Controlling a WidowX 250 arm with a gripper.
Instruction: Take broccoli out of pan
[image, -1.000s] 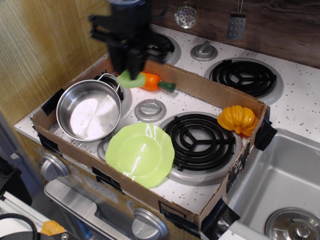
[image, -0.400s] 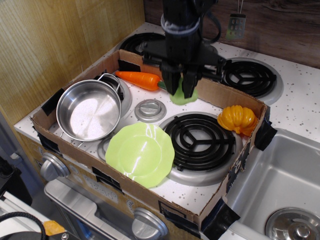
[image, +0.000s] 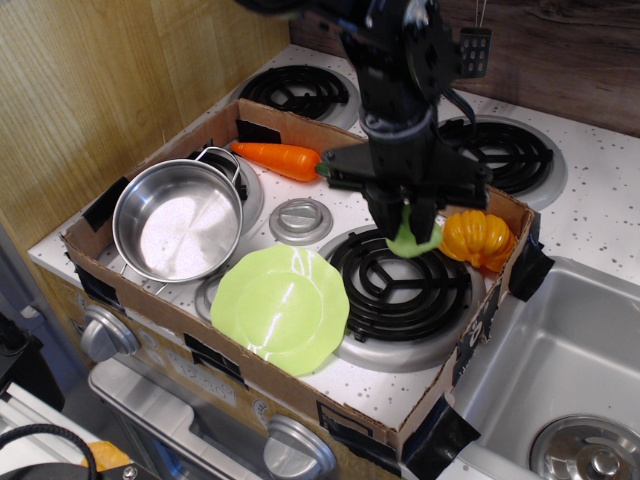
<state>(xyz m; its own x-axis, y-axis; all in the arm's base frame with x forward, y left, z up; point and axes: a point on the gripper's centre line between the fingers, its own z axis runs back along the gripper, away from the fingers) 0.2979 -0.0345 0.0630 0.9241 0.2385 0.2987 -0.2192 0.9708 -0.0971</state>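
Observation:
My black gripper (image: 408, 222) is shut on the pale-green broccoli (image: 413, 240) and holds it just above the black burner (image: 400, 283) at the right of the cardboard tray. The broccoli's lower part shows below the fingers; the rest is hidden by them. The shiny steel pan (image: 178, 220) stands at the left of the tray, with nothing in it, well away from the gripper.
A lime-green plate (image: 280, 308) lies at the tray's front. An orange carrot (image: 282, 158) lies at the back, a yellow-orange pumpkin (image: 477, 240) at the right beside the gripper. The cardboard tray wall (image: 300, 370) surrounds all. A sink (image: 560, 400) is at right.
My gripper has carried the broccoli from above the pan's far rim rightwards and down, past the carrot, to over the right burner.

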